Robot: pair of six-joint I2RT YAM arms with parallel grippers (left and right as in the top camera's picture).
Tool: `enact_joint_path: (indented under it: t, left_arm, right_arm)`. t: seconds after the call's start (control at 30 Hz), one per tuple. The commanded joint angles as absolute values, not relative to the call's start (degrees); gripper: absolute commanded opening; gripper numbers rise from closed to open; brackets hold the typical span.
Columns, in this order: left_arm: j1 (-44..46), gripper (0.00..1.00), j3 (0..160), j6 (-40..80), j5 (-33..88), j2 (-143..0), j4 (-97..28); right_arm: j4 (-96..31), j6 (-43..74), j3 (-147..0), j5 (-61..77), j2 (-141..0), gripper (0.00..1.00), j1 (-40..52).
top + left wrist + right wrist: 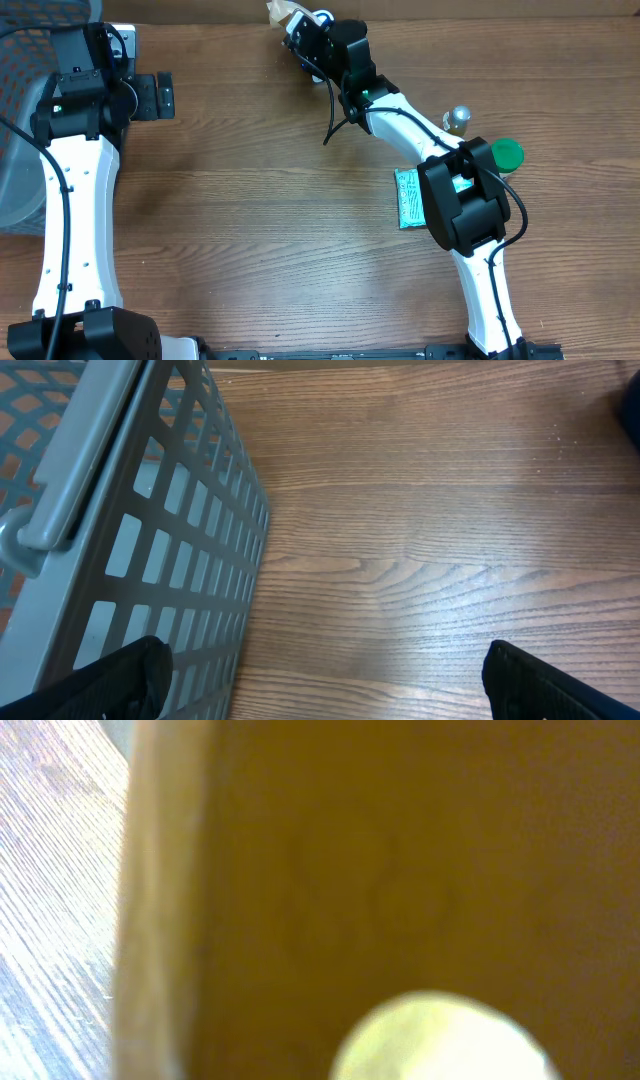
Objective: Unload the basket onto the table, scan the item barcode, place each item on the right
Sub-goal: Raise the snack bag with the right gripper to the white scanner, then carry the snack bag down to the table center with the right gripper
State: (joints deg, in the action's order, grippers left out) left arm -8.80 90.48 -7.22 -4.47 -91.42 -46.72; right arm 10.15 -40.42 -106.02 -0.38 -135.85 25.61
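Basket [150,530] (just one) sits beside the splayed left pincer [322,660]; right pincer [293,35] closed, contents unclear.

Left arm [85,220]: white links, black joint housings, black cable [63,215] running along the link. Right arm [485,295]: same build, loose black cable [333,115], small green light [372,92] lit. Left fingers [115,678]: matte black, blocky.

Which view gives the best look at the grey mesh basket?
The left wrist view: the basket fills its left side, with the lattice wall and rim close and sharp. Overhead catches only a strip of it at the frame's left edge. The right wrist view shows none of it, just a blurred tan surface.
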Motion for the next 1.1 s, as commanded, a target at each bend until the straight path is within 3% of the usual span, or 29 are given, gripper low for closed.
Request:
enact_joint_path:
  t: [0.0,0.17,0.2,0.27,0.6,0.77,1.07]
  left_arm:
    - [-9.3,1.0,90.9,-6.6,-3.7,-91.5,-46.5]
    - [-9.3,1.0,90.9,-6.6,-3.7,-91.5,-46.5]
    - [-9.3,1.0,90.9,-6.6,-3.7,-91.5,-46.5]
    - [-9.3,1.0,90.9,-6.6,-3.7,-91.5,-46.5]
    - [-9.3,1.0,90.9,-6.6,-3.7,-91.5,-46.5]
    - [-9.4,1.0,90.9,-6.6,-3.7,-91.5,-46.5]
    - [-9.3,1.0,90.9,-6.6,-3.7,-91.5,-46.5]
  right_arm:
    - [6.7,-28.7,-106.5,0.7,-126.6,0.04,25.6]
    - [-7.6,-17.8,-106.5,4.1,-117.1,0.04,25.6]
    - [-18.1,-12.3,-106.5,5.7,-112.7,0.04,25.6]
    - [-27.6,-8.0,-106.5,5.8,-109.6,0.04,25.6]
    - [-74.0,-0.2,-103.5,21.8,-106.5,0.04,25.8]
    - [-78.5,-0.2,-95.7,25.2,-106.5,0.04,26.2]
    - [-75.4,-0.2,-85.0,24.8,-106.5,0.04,26.2]
